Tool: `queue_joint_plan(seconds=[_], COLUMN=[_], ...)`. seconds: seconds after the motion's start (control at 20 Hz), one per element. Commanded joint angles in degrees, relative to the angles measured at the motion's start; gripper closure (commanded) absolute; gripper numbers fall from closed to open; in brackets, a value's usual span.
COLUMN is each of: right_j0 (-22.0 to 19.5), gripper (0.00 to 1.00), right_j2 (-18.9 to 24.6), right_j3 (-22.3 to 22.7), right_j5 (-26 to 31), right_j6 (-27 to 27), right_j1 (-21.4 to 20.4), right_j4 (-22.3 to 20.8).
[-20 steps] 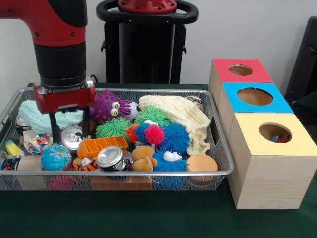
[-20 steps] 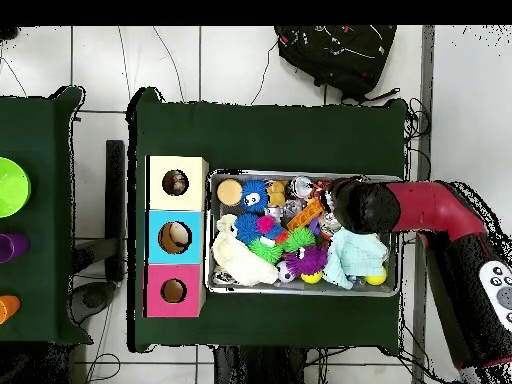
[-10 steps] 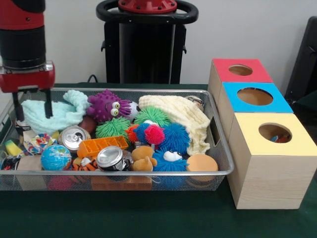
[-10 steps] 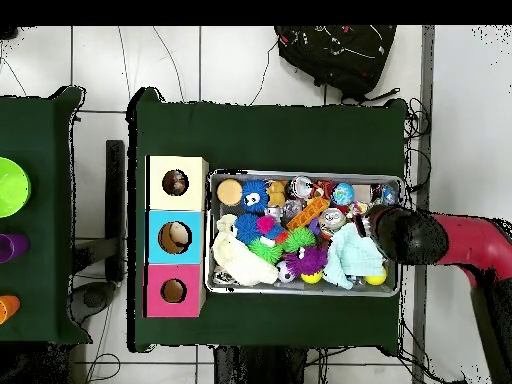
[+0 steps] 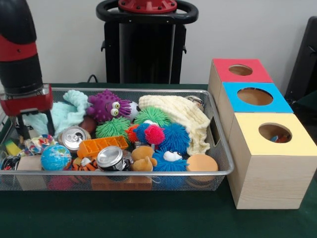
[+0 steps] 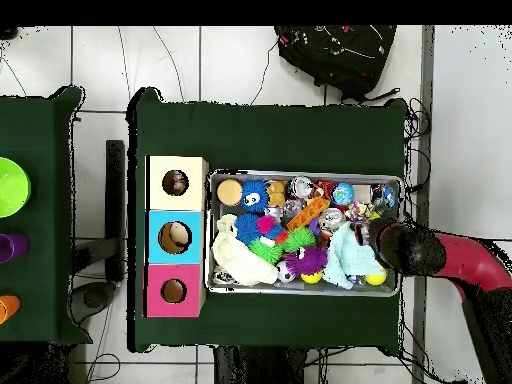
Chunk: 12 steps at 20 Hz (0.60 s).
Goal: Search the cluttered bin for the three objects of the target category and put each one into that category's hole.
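- Far left of the front view: the gripper (image 5: 35,130) hangs over the left end of the wire bin (image 5: 218,148), fingers spread wide apart with nothing between them. Tips are down among the clutter there.
- Right below and between those open fingers sits a knotted rope toy (image 5: 35,144), a mixed red, blue, yellow and white bundle. Looks like the tips straddle it, but I can't tell if they touch it.
- Around it: a mint cloth (image 5: 69,110) just behind the gripper, a small globe ball (image 5: 55,157) in front of the toy, and a drink can (image 5: 73,136) just to its right.
- Middle of the bin is a pile: purple googly-eyed plush (image 5: 109,105), green spiky ball (image 5: 113,128), orange block (image 5: 99,145), blue spiky ball (image 5: 174,138) and a cream cloth (image 5: 181,115).
- Right side of the table, toward the front edge: three wooden cubes in a row. The yellow-topped cube (image 5: 287,146) is nearest the front, and its hole (image 5: 275,132) has something colourful showing inside.
- So the rope toy and the hole are well apart, at opposite ends of the table, bin in between.
- Overhead view agrees: the arm (image 6: 455,255) reaches in over the bin's end farthest from the cubes.
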Motion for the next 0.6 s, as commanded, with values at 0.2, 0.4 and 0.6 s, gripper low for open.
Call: queue_joint_plan(seconds=[0.2,0.4,0.6], right_j0=[5.56,7.33,8.52], gripper=[0.00,0.00,0.00], right_j2=[2.80,4.11,4.01], right_j3=[-2.71,-7.87,-11.47], right_j5=[1.41,6.06,6.82], right_j6=[-8.11,-11.65,-12.63], right_j1=[2.96,2.64,5.98], right_j4=[-0.13,1.83,2.35])
